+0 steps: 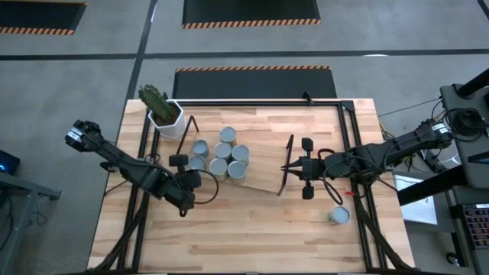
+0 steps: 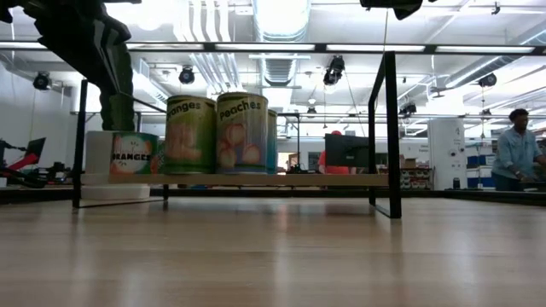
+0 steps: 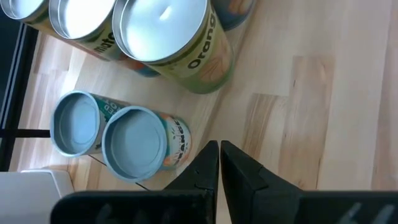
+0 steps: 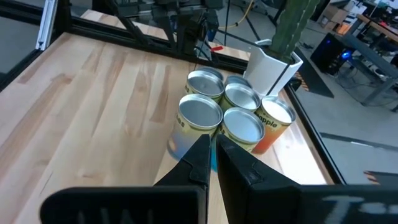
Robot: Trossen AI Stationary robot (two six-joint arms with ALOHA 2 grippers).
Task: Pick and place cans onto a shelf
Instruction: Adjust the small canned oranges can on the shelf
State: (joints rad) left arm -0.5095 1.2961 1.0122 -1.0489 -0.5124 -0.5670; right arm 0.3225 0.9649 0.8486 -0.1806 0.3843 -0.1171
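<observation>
Grey concrete floor [image 1: 92, 84] with hazard-striped black mats [image 1: 250, 11] surrounds the light-wood table [image 1: 252, 229]. Overhead run bright ceiling lights [image 2: 281, 13] and ducts; a person [image 2: 517, 145] stands by distant desks.

A large robotics lab or workshop: exposed ceiling ducts [image 2: 281, 34] and lamps, hazard-striped floor mats [image 1: 250, 14], desks with monitors [image 2: 345, 151], a person [image 2: 518, 145] standing behind
</observation>
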